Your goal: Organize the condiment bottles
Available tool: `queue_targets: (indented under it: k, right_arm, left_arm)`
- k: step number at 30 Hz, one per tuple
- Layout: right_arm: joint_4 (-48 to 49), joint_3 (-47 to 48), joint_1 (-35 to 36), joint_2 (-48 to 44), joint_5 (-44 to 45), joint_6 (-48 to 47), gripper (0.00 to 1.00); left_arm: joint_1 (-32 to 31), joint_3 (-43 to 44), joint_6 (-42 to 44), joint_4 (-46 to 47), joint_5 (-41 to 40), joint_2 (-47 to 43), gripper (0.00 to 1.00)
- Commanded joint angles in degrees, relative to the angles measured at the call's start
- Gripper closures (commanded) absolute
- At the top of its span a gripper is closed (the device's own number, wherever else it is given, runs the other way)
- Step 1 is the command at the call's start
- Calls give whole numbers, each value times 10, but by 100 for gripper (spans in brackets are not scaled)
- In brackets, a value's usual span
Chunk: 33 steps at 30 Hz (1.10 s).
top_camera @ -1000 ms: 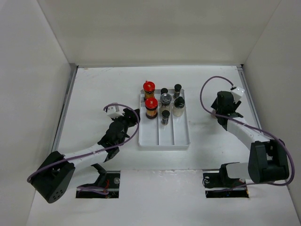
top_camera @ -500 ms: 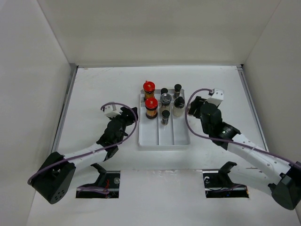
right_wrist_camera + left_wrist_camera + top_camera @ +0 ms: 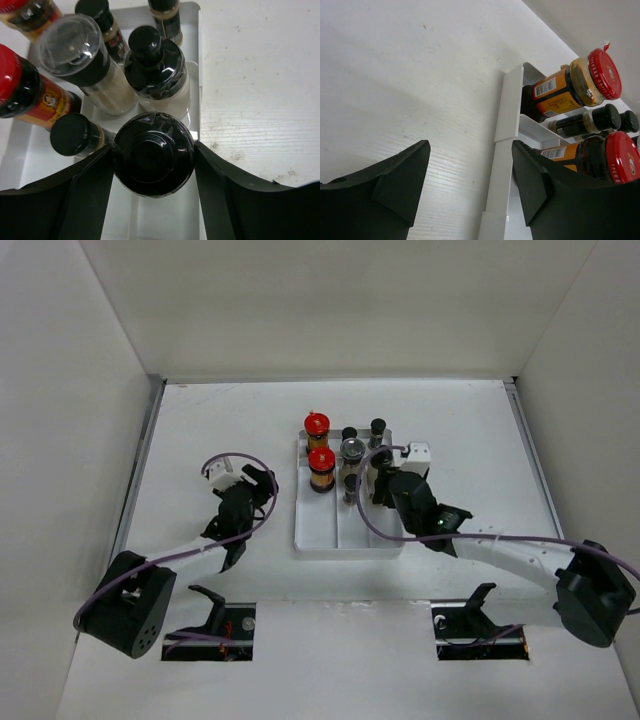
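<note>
My right gripper [image 3: 384, 486] is shut on a black-lidded bottle [image 3: 153, 152] and holds it upright over the right lane of the white divided tray [image 3: 320, 538]. Just beyond it stands another black-lidded bottle with whitish contents [image 3: 156, 67]. A clear-topped grinder [image 3: 75, 47] and a small black-capped bottle [image 3: 74, 134] stand to its left. Two red-capped amber bottles [image 3: 317, 426] [image 3: 321, 462] stand in the left lane and also show in the left wrist view [image 3: 580, 82] [image 3: 600, 157]. My left gripper [image 3: 262, 480] is open and empty, left of the tray, its fingertips [image 3: 422, 150] low over the table.
The tray's left wall [image 3: 504, 150] runs between my left fingers in the left wrist view. Two thin dark-capped bottles [image 3: 349, 434] [image 3: 377, 426] stand at the tray's far end. White walls enclose the table on the left, back and right.
My right arm has swung from the table's right side leftwards to over the tray, carrying the black-lidded bottle. My left gripper has drawn back a little to the left, away from the tray.
</note>
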Motion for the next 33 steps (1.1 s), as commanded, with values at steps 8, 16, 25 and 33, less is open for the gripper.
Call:
queue_targets:
  k: [8,16,25,33]
  right_arm:
    - [112,-13,-5,51,15,-18,31]
    - [106,-19,-5,-35,25,-35,0]
    - [195,-158,-118,-219,100,91,0]
    - [181,-213,-222,-201,3,247,0]
  left_arm:
    - [-3,60,12,-27,3,42,32]
    - [-4,89,8,-87,-9,44,30]
    - [-10,107,17,-153,-12,-1,28]
    - [-17,147,20,-196,-19,16,25]
